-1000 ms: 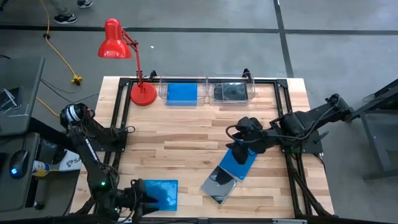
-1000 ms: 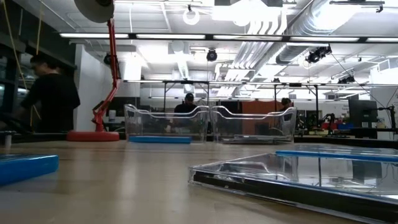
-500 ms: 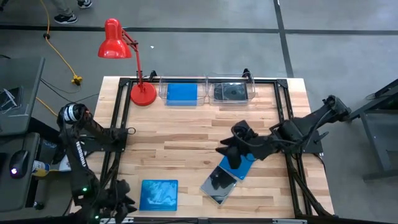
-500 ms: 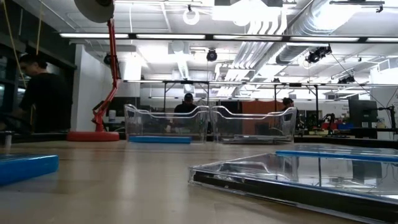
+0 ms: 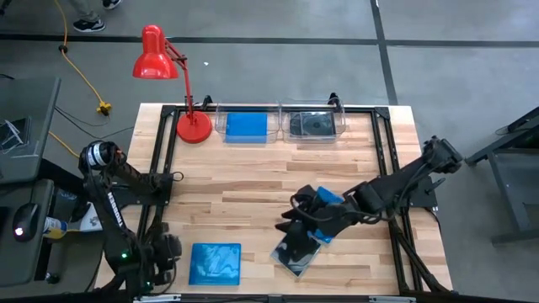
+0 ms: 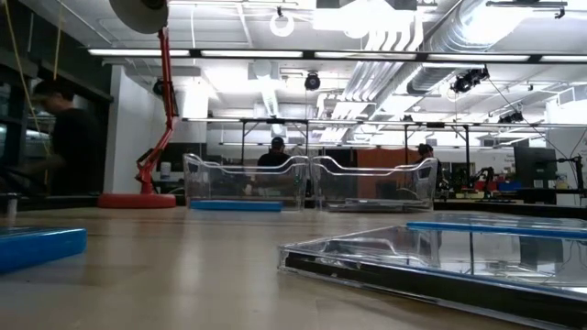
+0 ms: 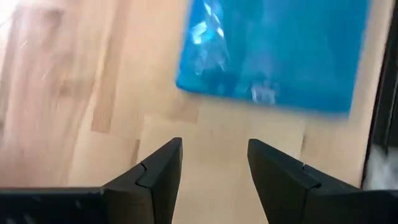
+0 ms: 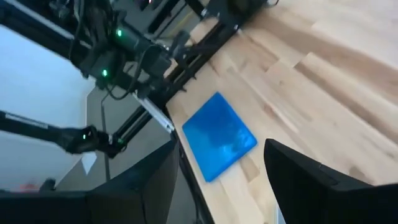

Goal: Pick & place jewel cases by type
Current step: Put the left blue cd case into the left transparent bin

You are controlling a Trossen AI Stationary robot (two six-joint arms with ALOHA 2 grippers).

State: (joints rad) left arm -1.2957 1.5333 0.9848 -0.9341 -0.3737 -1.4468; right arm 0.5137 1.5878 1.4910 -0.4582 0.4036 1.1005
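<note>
we hold the right gripper [image 5: 296, 220], fingers spread and empty, directly above the smoky jewel case [image 5: 296, 250] near the table's front edge, nearer it than the open left gripper [image 7: 211, 168].

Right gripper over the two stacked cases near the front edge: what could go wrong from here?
1. The right gripper, open, hangs over a blue case overlapping a dark case; closing once lowered could catch both or drag one.
2. The dark case lies close to the table's front edge; a push might slide it off.
3. The left gripper, open, sits off the lone blue case, which lies near that edge too.
</note>
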